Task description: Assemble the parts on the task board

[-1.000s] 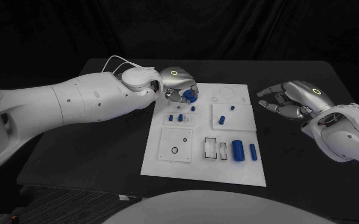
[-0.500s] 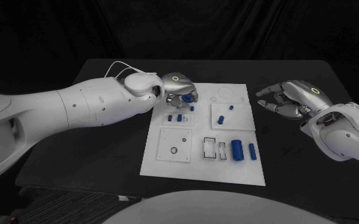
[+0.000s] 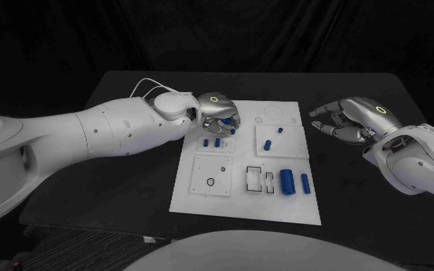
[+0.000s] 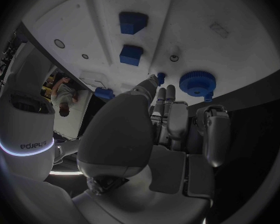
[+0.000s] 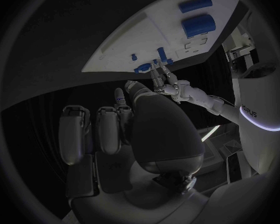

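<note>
Blue gear (image 4: 197,82) on task board (image 3: 294,202), just beyond left robot hand (image 3: 217,117)'s empty, slightly parted fingertips.

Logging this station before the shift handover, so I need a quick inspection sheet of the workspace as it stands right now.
Surface: black table, bearing the white task board.
Job's things: blue gear lying on the board's far left corner; blue cylinders at its near right; small blue pegs mid-board.
Clutter: nothing seen.
Hands: left hand over the gear, fingertips at the small blue peg beside it, grip unclear; right hand off the board's right edge, fingers curled, holding nothing.
Cables: white cable looping at the left wrist.
Surroundings: dark backdrop.
</note>
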`<state>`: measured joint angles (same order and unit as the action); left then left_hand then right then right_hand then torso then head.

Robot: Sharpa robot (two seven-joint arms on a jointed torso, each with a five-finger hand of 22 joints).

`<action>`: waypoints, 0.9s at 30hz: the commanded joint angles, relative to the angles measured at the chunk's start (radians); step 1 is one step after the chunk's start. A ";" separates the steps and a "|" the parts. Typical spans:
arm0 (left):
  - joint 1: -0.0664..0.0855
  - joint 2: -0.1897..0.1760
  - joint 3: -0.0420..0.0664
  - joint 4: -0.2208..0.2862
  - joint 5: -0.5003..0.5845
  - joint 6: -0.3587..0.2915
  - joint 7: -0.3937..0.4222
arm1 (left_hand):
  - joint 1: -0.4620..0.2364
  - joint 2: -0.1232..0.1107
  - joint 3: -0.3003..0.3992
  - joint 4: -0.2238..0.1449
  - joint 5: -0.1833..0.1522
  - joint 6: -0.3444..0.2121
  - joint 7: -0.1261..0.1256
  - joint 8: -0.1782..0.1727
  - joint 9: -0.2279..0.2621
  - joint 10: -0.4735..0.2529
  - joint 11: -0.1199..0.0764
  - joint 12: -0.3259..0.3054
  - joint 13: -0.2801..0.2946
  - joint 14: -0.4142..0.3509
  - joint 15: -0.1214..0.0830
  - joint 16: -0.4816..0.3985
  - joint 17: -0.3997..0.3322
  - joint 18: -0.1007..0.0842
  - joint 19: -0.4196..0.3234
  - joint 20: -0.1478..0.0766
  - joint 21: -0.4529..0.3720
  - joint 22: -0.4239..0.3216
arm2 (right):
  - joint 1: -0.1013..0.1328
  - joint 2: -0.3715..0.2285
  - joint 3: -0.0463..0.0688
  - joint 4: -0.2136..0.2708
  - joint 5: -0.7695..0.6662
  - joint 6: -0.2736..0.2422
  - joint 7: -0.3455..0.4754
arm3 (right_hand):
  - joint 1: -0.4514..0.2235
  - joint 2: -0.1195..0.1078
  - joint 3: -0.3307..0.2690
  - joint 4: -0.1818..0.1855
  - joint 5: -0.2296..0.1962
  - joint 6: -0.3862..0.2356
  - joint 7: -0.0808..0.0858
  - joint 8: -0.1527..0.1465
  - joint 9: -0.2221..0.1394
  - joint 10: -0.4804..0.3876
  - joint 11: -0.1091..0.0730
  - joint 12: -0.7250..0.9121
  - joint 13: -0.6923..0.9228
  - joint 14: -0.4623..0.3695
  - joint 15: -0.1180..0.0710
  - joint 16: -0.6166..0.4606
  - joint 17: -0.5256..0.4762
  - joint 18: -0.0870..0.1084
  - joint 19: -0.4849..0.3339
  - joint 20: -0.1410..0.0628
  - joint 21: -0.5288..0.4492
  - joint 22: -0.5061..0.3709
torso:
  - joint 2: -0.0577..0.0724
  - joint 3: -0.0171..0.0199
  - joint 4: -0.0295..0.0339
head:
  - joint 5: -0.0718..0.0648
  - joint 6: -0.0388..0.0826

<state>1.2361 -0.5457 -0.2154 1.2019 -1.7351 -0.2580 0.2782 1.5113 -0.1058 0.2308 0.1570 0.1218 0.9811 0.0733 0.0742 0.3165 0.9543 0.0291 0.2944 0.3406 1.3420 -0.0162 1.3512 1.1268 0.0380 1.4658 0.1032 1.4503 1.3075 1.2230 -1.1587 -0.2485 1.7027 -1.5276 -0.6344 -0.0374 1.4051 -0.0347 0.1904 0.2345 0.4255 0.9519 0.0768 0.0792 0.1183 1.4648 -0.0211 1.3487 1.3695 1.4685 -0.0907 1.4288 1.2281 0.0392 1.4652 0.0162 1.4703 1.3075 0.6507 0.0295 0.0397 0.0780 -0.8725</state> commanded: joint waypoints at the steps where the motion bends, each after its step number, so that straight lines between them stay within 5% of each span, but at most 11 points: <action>1: -0.006 0.007 0.001 -0.006 -0.003 0.007 0.013 | 0.000 0.005 0.003 -0.007 0.008 0.008 -0.002 0.005 -0.002 0.008 0.000 0.004 0.001 -0.002 -0.004 0.005 -0.004 -0.005 0.015 -0.005 0.004 0.220 | -0.001 -0.001 0.001 0.001 -0.002 0.002 0.002 | 0.012 0.000 0.004 0.000 0.005 0.004 0.001 -0.002 -0.002 0.020 -0.003 -0.006 -0.131 0.049 -0.001 0.003 -0.001 -0.014 0.057 0.006 0.003 0.231 | 0.000 0.0002 -0.0006 | 0.000 0.000; 17: -0.020 0.030 0.001 -0.036 -0.003 0.014 0.009 | 0.006 0.011 0.030 -0.023 0.049 0.026 0.000 0.009 -0.007 0.023 0.000 -0.009 -0.011 -0.006 -0.003 0.003 -0.019 -0.006 0.018 -0.006 0.007 0.222 | -0.002 0.003 0.001 -0.001 -0.002 0.004 0.004 | 0.014 -0.001 0.006 -0.002 0.007 0.007 0.002 -0.001 -0.001 0.020 -0.002 -0.007 -0.132 0.048 -0.001 0.003 -0.001 -0.014 0.056 0.006 0.002 0.231 | 0.000 0.0000 0.0001 | -0.006 0.000; 27: -0.025 0.031 0.001 -0.041 -0.003 -0.023 0.014 | 0.023 0.024 0.065 -0.060 0.065 0.082 0.010 0.030 -0.005 0.117 0.000 -0.001 -0.018 0.011 -0.003 0.014 -0.014 -0.015 0.042 -0.009 0.038 0.233 | -0.002 0.004 0.001 -0.002 -0.002 0.004 0.004 | 0.014 -0.001 0.006 -0.003 0.008 0.009 0.002 0.000 -0.001 0.020 -0.001 -0.007 -0.132 0.048 -0.001 0.004 -0.001 -0.014 0.056 0.006 0.002 0.231 | 0.000 0.0001 0.0000 | -0.009 0.000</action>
<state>1.2147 -0.5150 -0.2137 1.1608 -1.7356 -0.2621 0.2777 1.5281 -0.0896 0.2942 0.0995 0.1810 1.0596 0.0840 0.1017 0.3102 1.0658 0.0312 0.2872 0.3212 1.3475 -0.0178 1.3590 1.1125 0.0379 1.4658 0.1033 1.4848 1.3074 1.2230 -1.1546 -0.2485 1.7004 -1.5273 -0.6319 -0.0360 1.4089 -0.0386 0.1932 0.2316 0.4292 0.9557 0.0805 0.0792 0.1184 1.4647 -0.0210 1.3449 1.3694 1.4685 -0.0907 1.4288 1.2281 0.0392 1.4651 0.0162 1.4703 1.3073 0.6507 0.0295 0.0395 0.0699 -0.8725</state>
